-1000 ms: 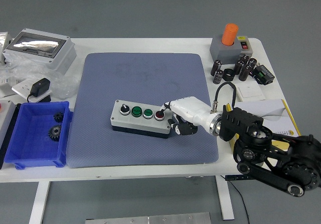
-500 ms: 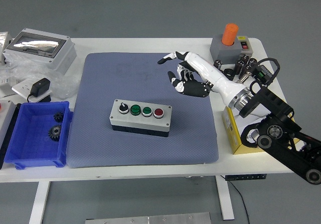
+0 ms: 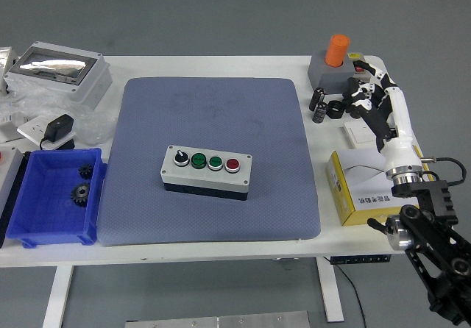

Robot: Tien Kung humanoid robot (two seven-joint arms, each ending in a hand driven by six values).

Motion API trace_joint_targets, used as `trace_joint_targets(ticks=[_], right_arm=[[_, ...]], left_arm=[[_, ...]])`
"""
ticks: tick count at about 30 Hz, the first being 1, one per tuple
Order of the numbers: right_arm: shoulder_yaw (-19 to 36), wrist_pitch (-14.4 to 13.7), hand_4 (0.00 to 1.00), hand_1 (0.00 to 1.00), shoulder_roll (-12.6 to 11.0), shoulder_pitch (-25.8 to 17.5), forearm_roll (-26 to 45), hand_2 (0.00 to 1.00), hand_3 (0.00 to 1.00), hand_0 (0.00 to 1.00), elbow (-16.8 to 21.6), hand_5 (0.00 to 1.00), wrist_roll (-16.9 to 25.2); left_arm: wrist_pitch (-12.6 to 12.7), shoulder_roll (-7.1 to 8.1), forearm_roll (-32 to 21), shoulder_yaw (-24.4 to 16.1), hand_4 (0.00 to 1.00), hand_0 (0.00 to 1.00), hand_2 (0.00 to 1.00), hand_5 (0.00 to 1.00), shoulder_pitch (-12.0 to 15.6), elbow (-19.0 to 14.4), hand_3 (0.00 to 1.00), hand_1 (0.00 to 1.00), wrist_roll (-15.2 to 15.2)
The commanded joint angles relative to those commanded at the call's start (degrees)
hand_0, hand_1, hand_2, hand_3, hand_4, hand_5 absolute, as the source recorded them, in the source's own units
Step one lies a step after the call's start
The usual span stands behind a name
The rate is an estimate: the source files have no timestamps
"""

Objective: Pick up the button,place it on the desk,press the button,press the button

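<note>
My right hand (image 3: 374,96) is up over the right end of the white table (image 3: 221,67), white-shelled, its fingers (image 3: 358,93) loosely spread and holding nothing. It hovers above the small black cylinders (image 3: 320,104) and the white switch plate (image 3: 362,133), just in front of the grey box with the orange knob (image 3: 337,59). My forearm runs down past the yellow box (image 3: 353,188) at the table's right edge.

The button box (image 3: 207,171) sits flat near the middle of the blue-grey mat (image 3: 210,107), well apart from my hand. On its top, in a row from left to right: a black knob, two green buttons, then a red button (image 3: 232,165).

Off to the left, a blue bin (image 3: 51,195) holds two dark gears (image 3: 81,192). Behind it lie a black power adapter (image 3: 59,129) and a grey case with a clear lid (image 3: 57,67).

My left hand isn't in the picture.
</note>
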Motion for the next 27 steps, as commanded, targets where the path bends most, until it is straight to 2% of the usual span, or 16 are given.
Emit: trace_joint_targets(ticks=[2,3,8,9,15,19,26,27], right_arm=[[0.7,1.0,0.998,0.828,0.2,-0.5,2.4,0.855,0.907,0.828,-0.6,0.849,1.5],[0.9,1.4,0.998,0.933,0.3,-0.6,3.7,0.963,0.988,0.937,-0.8,0.912,2.1],[0.9,3.5,0.998,0.933,0.6,-0.8,9.3,0.963,0.988,0.937,-2.0,0.912,4.9],[0.8,4.0,0.998,0.952,0.7,-0.8,10.4,0.985,0.998,0.968,-2.3,0.985,5.3],[0.1,6.6,0.998,0.940,1.1,-1.0,16.0,0.973,0.982,0.966,-3.9,0.998,7.2],[-0.1,9.2,0.998,0.940,1.5,-1.0,19.6,0.973,0.982,0.966,-4.9,0.998,7.9],[0.3,11.6,0.998,0.923,2.0,-1.0,21.8,0.951,0.964,0.957,-6.3,0.998,7.5],[0.4,11.8,0.998,0.903,2.1,-1.1,22.0,0.920,0.938,0.936,-6.6,0.998,7.2]], left_arm=[[-0.1,0.04,0.3,-0.2,0.960,0.853,0.820,0.885,-0.1,0.0,0.937,0.857,0.0],[-0.2,0.08,0.5,-0.3,0.958,0.853,0.824,0.885,-0.2,0.0,0.942,0.858,-0.1],[-0.5,0.37,1.4,-0.8,0.958,0.853,0.824,0.885,-0.5,0.1,0.942,0.858,-0.4],[-0.5,0.40,1.5,-0.9,0.958,0.854,0.828,0.888,-0.6,0.1,0.946,0.866,-0.5],[-0.6,0.65,1.8,-1.0,0.961,0.854,0.829,0.875,-0.5,0.2,0.948,0.865,-0.5],[-0.5,0.89,1.6,-1.0,0.961,0.854,0.829,0.875,-0.5,0.1,0.948,0.865,-0.5],[-0.2,0.95,0.7,-0.6,0.960,0.852,0.829,0.876,-0.4,0.1,0.947,0.864,-0.6],[-0.1,0.91,0.4,-0.4,0.960,0.852,0.828,0.876,-0.3,0.2,0.948,0.862,-0.6]])
